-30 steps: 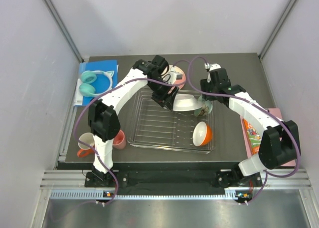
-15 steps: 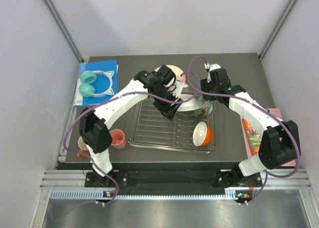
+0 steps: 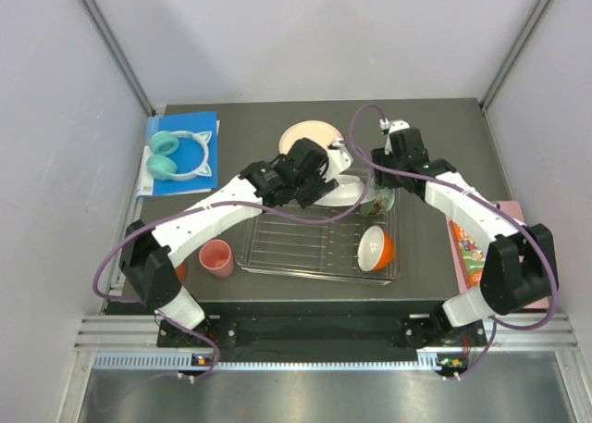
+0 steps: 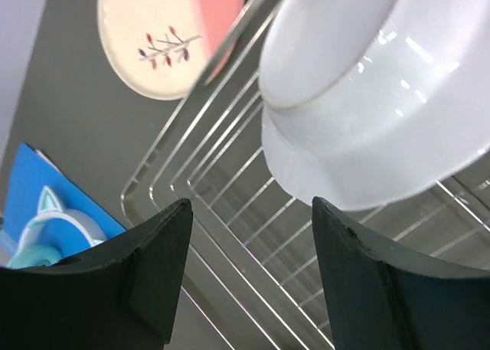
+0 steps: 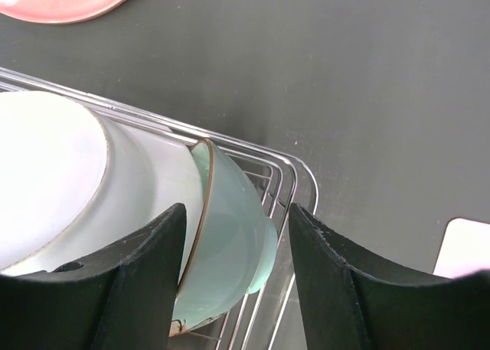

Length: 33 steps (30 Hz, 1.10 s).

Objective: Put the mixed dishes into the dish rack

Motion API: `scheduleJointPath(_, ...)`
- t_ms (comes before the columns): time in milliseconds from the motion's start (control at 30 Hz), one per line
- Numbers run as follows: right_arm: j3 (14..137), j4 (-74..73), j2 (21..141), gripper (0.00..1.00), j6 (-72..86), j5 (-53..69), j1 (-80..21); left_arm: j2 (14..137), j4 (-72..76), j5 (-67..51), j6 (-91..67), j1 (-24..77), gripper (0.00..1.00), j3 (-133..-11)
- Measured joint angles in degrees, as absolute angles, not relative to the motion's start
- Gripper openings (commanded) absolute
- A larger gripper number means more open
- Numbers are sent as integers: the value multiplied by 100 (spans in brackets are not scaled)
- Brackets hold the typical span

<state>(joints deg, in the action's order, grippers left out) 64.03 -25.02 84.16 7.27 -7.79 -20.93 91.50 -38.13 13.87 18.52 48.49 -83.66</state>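
Left arm [image 3: 217, 215] low across dish rack [image 3: 287, 245], left hand [image 4: 251, 206] wide by white plate [image 4: 367, 97]; right hand [image 5: 237, 209] part shut astride mint-green bowl's rim.

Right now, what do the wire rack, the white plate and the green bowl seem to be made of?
Dish rack: thin silvery bars with glints, likely polished steel wire. White plate: glossy with sharp highlights, probably glazed ceramic, possibly melamine. Mint-green bowl: soft sheen, thin brown rim line, likely glazed ceramic too.
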Motion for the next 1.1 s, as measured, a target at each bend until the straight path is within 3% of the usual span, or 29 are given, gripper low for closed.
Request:
scheduleJointPath(200, 6335, -2493, 8374, 56, 792, -707, -2093, 9247, -3277, 1614, 1968, 4860, 69, -8241)
scheduleJointPath(467, 6300, -2499, 8298, 57, 751, -720, -2091, 9196, -3767, 1396, 2010, 4877, 69, -8283)
scheduleJointPath(767, 6300, -2497, 8296, 58, 753, -716, -2084, 8506, -4519, 794, 2246, 4880, 71, -8278)
scheduleJointPath(1100, 6283, -2493, 8274, 58, 766, -718, -2082, 9052, -4488, -43, 1994, 4934, 71, -8173)
